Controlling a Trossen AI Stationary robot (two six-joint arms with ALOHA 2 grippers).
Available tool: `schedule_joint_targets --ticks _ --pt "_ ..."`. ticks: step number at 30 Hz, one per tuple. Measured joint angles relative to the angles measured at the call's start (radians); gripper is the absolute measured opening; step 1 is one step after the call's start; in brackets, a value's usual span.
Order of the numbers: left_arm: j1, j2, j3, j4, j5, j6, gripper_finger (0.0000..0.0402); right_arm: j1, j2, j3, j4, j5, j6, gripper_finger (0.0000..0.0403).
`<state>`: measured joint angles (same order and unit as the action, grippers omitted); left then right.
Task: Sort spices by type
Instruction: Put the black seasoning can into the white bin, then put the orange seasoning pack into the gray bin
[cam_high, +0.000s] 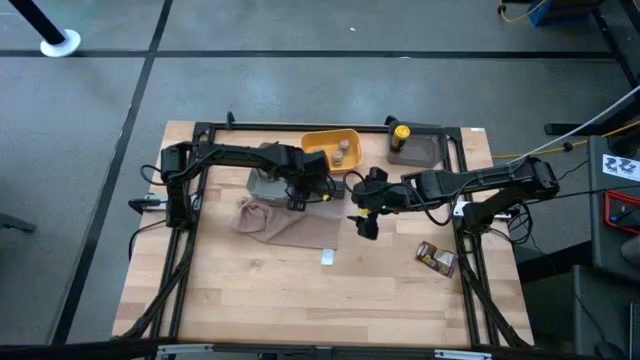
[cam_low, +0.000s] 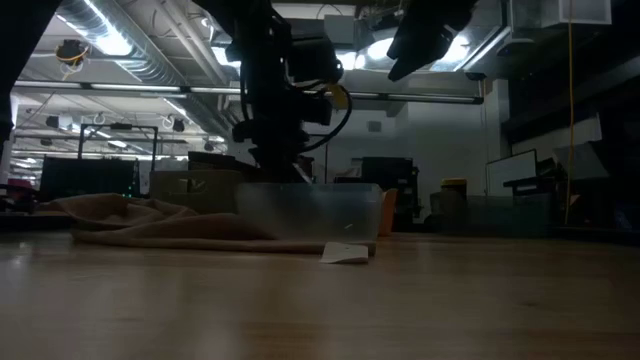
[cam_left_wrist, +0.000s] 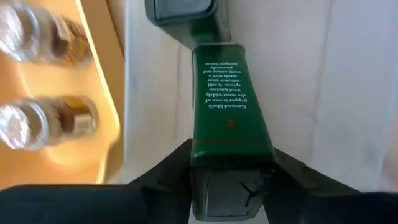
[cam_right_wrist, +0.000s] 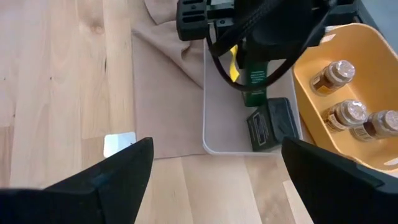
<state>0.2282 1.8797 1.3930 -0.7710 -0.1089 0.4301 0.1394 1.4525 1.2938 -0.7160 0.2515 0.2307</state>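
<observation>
My left gripper (cam_left_wrist: 231, 186) is shut on a dark green spice box (cam_left_wrist: 229, 93) over the clear tray (cam_right_wrist: 205, 93), which stands on the beige cloth (cam_high: 285, 225). A second dark box (cam_right_wrist: 270, 124) lies in that tray, just beyond the held one. Three tan jars (cam_right_wrist: 351, 115) stand in the yellow tray (cam_high: 322, 140). The yellow-capped bottle (cam_high: 400, 132) is in the grey tray (cam_high: 420, 152). Brown foil packets (cam_high: 436, 258) lie on the table near its right edge. My right gripper (cam_right_wrist: 217, 149) hangs open above the table, right of the cloth, and touches nothing. My left gripper pinches the green box between its two fingers at one short end (cam_left_wrist: 231, 155), one finger on each long side. The fingers lie along the box, which points straight away from them toward the other dark box. Whether its far end rests on the tray floor I cannot tell.
A small white slip (cam_high: 328, 257) lies on bare wood near the cloth's front edge. The dark metal frame (cam_high: 300, 128) runs along the table's far and side edges. Open wood lies toward the near edge.
</observation>
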Motion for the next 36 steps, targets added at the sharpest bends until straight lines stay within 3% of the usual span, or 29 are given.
schedule_joint_targets --ticks 11,25,32,36 --pt "-0.006 0.0 0.0 0.037 0.0 -0.005 0.0191 0.0 0.0 0.0 -0.05 -0.028 0.0 0.0351" --pt "-0.006 -0.012 0.0 0.138 -0.015 -0.003 0.0193 0.0 0.0 0.0 -0.081 -0.028 0.0 0.0351" --pt "-0.007 -0.03 0.066 0.084 -0.014 -0.033 0.0194 0.0 -0.019 0.001 -0.153 -0.031 0.007 0.0351" --pt "-0.008 -0.055 0.118 -0.01 -0.014 -0.064 0.0194 0.0 -0.037 0.001 -0.252 -0.065 0.093 0.0351"
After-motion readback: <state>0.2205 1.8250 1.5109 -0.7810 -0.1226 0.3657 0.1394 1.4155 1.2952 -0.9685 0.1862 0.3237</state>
